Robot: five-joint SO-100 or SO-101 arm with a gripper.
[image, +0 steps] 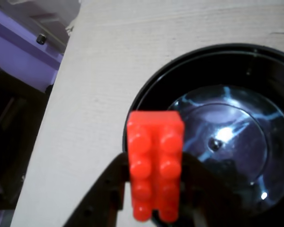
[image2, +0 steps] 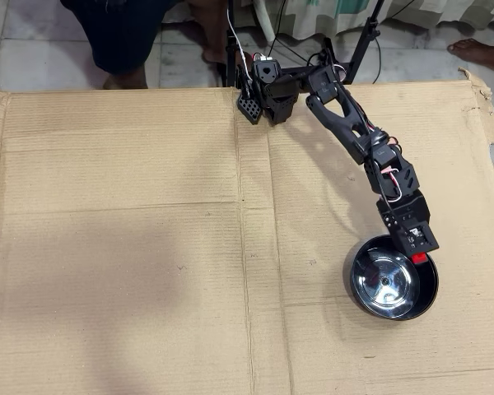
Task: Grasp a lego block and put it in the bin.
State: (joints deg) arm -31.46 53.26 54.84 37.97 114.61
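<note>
The red lego block is held between my gripper's dark fingers, studs facing the wrist camera. It hangs over the near rim of the bin, a round black bowl with a shiny silver inside. In the overhead view the bin sits at the lower right of the cardboard. My gripper is over its upper right rim, with a bit of the red block showing at the fingertips.
A large brown cardboard sheet covers the table. The arm's base stands at the sheet's far edge. A person's legs and a stand are beyond the far edge. A purple surface lies off the cardboard's edge.
</note>
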